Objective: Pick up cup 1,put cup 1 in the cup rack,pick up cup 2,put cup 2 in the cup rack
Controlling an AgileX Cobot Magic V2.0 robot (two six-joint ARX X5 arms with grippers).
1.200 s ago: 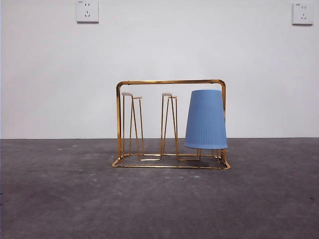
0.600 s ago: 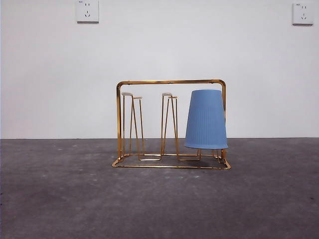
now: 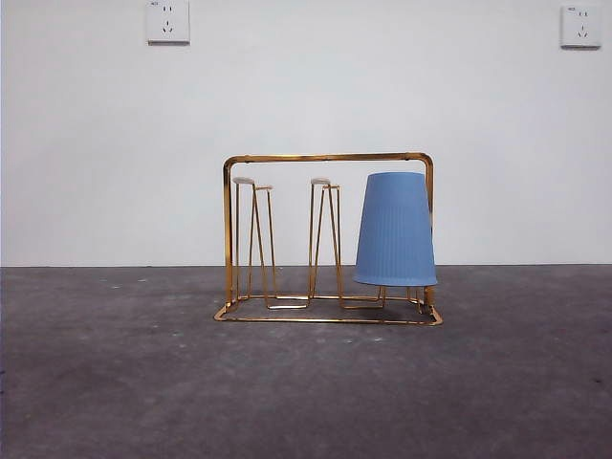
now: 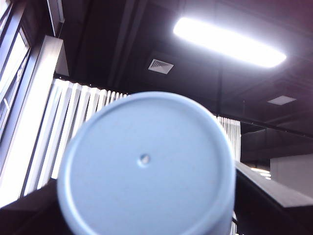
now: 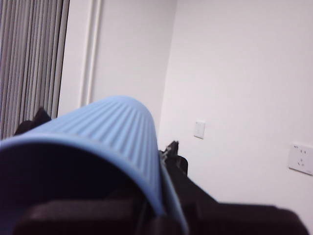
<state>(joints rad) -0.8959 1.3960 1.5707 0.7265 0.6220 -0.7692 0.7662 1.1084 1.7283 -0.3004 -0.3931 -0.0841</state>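
At the rack's three o'clock end, one blue cup already sits upturned inside the cup rack. Neither arm shows out front. The left gripper is closing around a pale cup; the right gripper is clamped on a ribbed cup. Placing seems next: lowering mouth-down onto the free prongs toward nine o'clock

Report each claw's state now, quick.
Left claw: closing on a blue cup, its base toward the camera.
Right claw: shut on a ribbed blue cup.
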